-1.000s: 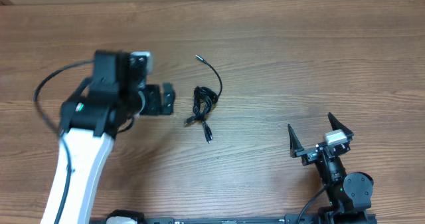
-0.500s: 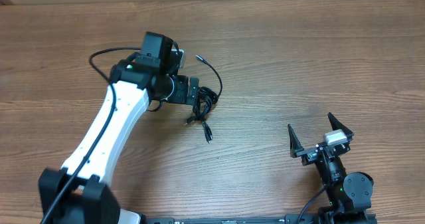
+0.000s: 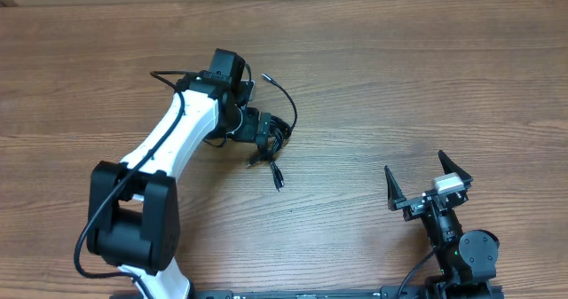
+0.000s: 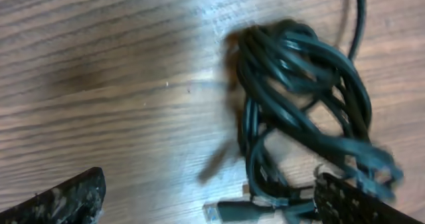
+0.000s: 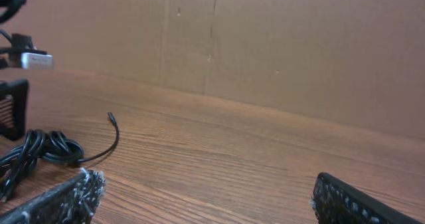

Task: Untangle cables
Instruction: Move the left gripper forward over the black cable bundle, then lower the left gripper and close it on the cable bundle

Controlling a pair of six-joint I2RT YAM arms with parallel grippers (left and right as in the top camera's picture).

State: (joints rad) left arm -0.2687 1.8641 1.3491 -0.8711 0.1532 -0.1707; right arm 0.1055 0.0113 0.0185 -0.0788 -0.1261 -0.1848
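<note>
**Left tool wide open at the clump of cables**

From above, the cables (image 3: 277,132) lie in a small black clump a little left of the middle of the frame, on the brown wooden bench (image 3: 399,68). One thin strand curves up and away from the clump to a small plug end. Another strand runs down toward the lower middle of the frame. The left tool (image 3: 261,129) sits right at the left side of the clump, but this view is too small to show how its fingers stand.

The left wrist view tells more. The left tool (image 4: 211,201) is spread wide, with one finger in the lower left corner and one in the lower right. The cables (image 4: 299,84) fill the right half of the frame as many loops wound together. The lowest loops reach the right finger, but that part is blurry, so I cannot tell if they touch.

The right tool (image 3: 423,184) is at the lower right of the top view, well apart from the clump and spread open. Its own view shows the cables (image 5: 40,149) far off at the left edge.
</note>
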